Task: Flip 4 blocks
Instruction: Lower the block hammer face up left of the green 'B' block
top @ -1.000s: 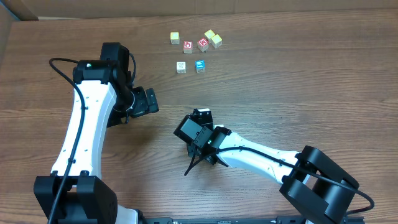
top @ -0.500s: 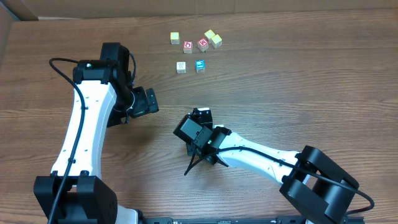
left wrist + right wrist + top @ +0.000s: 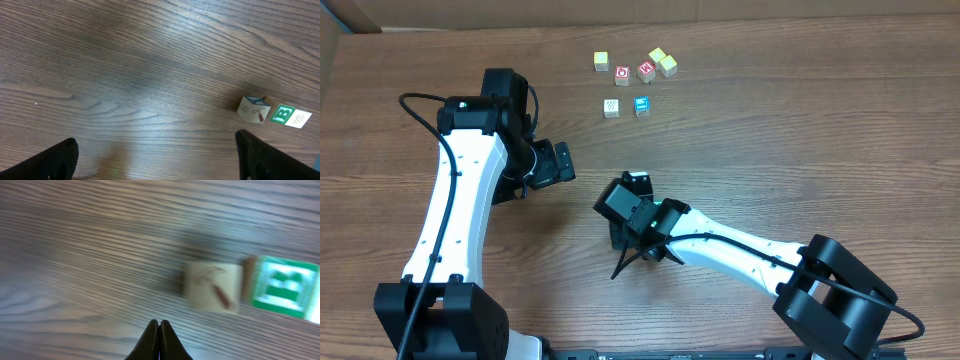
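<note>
Progress undetermined: the hammer-printed block (image 3: 210, 286) and green B block (image 3: 282, 286) lie side by side on the table (image 3: 75, 255), just ahead of the right gripper (image 3: 158, 330), whose jaws are together and empty. The left gripper (image 3: 156, 147) stands wide apart, holding nothing. No flip appears under way.

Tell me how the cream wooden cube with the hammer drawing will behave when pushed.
The cream wooden cube with the hammer drawing looks rigid and flat-faced, so it should slide or tip, not roll. It sits beside the green letter B cube, so pushing that way probably shoves both. The narrow tip of the shut right end effector might make it twist.
</note>
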Motion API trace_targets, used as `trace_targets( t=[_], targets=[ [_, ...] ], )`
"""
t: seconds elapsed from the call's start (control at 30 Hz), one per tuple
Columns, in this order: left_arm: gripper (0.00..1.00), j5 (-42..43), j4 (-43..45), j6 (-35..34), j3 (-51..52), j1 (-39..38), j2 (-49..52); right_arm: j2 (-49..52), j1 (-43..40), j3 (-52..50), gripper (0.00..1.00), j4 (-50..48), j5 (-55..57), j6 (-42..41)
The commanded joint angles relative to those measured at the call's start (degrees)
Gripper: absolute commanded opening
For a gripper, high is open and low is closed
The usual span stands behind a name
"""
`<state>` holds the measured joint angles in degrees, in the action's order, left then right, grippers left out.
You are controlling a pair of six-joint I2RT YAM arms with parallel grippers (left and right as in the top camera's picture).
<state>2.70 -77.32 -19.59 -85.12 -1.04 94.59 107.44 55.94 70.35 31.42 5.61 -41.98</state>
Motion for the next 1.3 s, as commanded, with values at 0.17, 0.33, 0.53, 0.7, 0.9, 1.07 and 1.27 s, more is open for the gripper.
trace_targets(
  t=[0.17, 0.33, 0.53, 0.7, 0.9, 1.07, 1.27],
  targets=[
    [1.00, -0.59, 0.04, -1.01, -1.18, -0.11, -0.52, 1.81, 0.37, 1.51, 0.04, -1.40, 2.01, -0.07],
    [1.00, -0.61, 0.04, -1.01, -1.18, -0.11, -0.52, 5.20, 0.35, 1.51, 0.04, -2.08, 1.86, -0.02],
    [1.00, -0.61, 0.04, -1.01, -1.18, -0.11, -0.52, 5.31, 0.35, 1.51, 0.04, -3.69, 4.20, 0.02],
    [1.00, -0.61, 0.04, -1.01, -1.18, -0.11, -0.52, 5.31, 0.35, 1.51, 0.04, -3.93, 6.19, -0.02],
    [1.00, -0.61, 0.04, -1.01, -1.18, -0.11, -0.52, 5.31, 0.35, 1.51, 0.04, -3.96, 9.22, 0.00],
    [1.00, -0.59, 0.04, -1.01, -1.18, -0.11, -0.52, 5.31, 0.20, 1.51, 0.04, -4.24, 10.54, -0.04],
    [1.00, -0.61, 0.04, -1.01, -1.18, -0.11, -0.52, 5.31, 0.20, 1.51, 0.04, -5.29, 11.52, -0.02]
  ],
)
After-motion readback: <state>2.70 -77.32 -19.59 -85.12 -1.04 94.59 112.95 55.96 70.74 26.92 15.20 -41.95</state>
